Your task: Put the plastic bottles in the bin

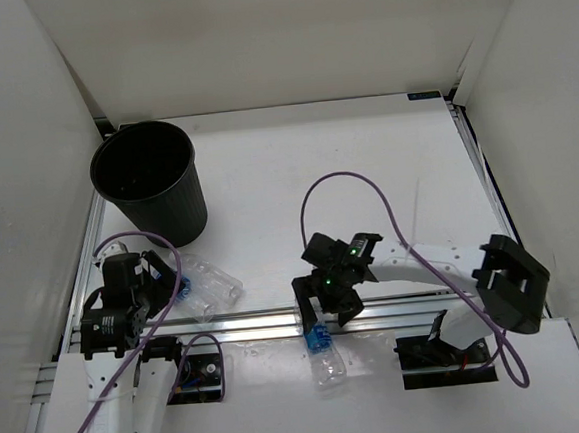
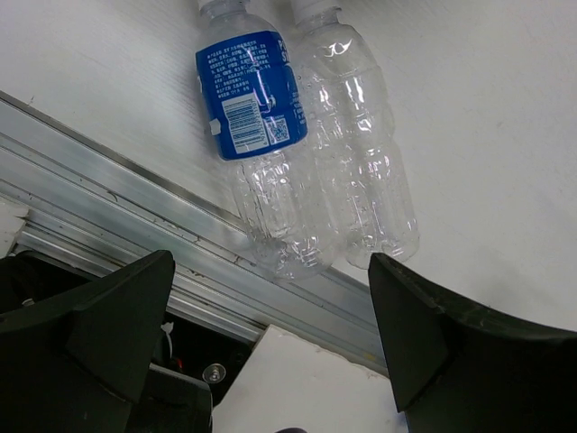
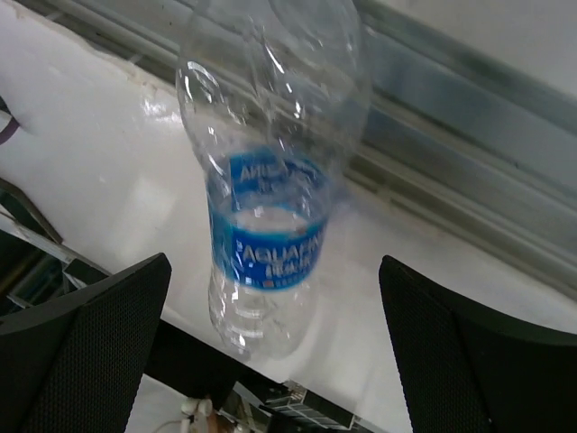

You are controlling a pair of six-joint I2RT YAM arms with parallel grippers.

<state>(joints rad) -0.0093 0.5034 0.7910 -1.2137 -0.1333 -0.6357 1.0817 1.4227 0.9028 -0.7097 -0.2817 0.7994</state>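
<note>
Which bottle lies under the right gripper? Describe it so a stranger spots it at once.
Find the aluminium rail across the near edge. Just on the arms' side of it, below the open right gripper, lies a clear bottle with a blue label. It lies alone, whereas the other two bottles lie side by side beyond the rail, near the black bin.

My left wrist view crops the caps of the labelled bottle point(image 2: 255, 135) and the bare bottle point(image 2: 365, 162), and my right one shows a third bottle point(image 3: 270, 207) blurred, one end cut off.
</note>
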